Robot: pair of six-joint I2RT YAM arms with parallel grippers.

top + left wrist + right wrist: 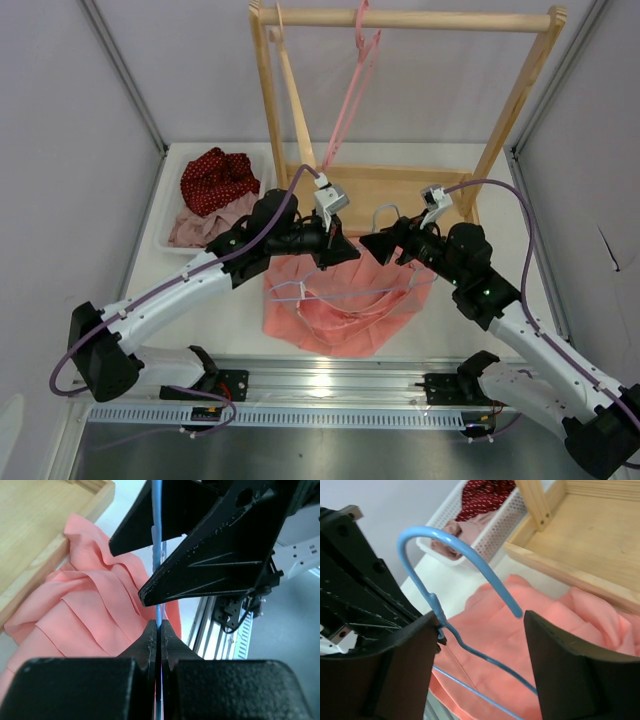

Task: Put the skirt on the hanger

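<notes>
The salmon-pink skirt (340, 310) lies spread on the table in front of the wooden rack. The pale blue hanger (350, 294) is held above it, its bottom wire crossing the fabric. My left gripper (335, 245) is shut on the hanger's thin wire (157, 510), which runs up between its jaws (159, 627), with the skirt (90, 615) below. My right gripper (397, 240) is open. In the right wrist view the hanger's hook (450, 545) curves between the spread fingers (560, 660), its neck touching the left finger. The right gripper (480, 640) holds nothing, and the skirt (520, 630) lies under it.
A wooden clothes rack (400, 18) stands at the back with a pink hanger (352, 90) on its bar; its base tray (580, 540) borders the skirt. A white basket (170, 240) at the left holds a red dotted cloth (215, 178) and a mauve cloth (205, 225).
</notes>
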